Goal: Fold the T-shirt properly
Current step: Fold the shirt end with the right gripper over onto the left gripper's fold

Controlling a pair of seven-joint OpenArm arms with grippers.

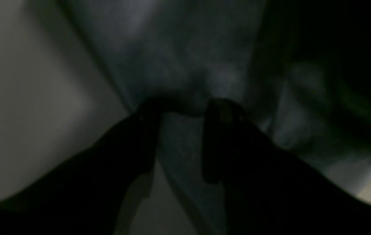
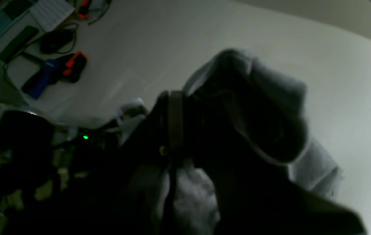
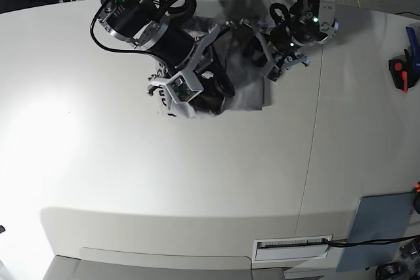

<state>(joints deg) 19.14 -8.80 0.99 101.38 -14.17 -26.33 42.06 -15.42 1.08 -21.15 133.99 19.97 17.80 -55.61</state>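
Observation:
The heather-grey T-shirt [image 3: 248, 93] lies bunched at the back middle of the white table [image 3: 197, 181], with black print showing at its left edge. My left gripper [image 3: 259, 54] reaches into its upper right part. In the dark left wrist view the left gripper [image 1: 185, 111] is part open, with grey cloth [image 1: 172, 49] between its two black fingers but not yet pinched. My right gripper [image 3: 211, 93] is at the shirt's left side. In the right wrist view the right gripper [image 2: 185, 111] is shut on a bunch of grey cloth [image 2: 270, 98] that drapes over one finger and hides it.
A red and black tool [image 3: 400, 73] lies at the table's right edge. A grey pad [image 3: 380, 227] sits at the front right corner. Cables and gear crowd the back edge. An orange, black and blue tool [image 2: 55, 71] and a keyboard [image 2: 50, 11] lie on a side surface.

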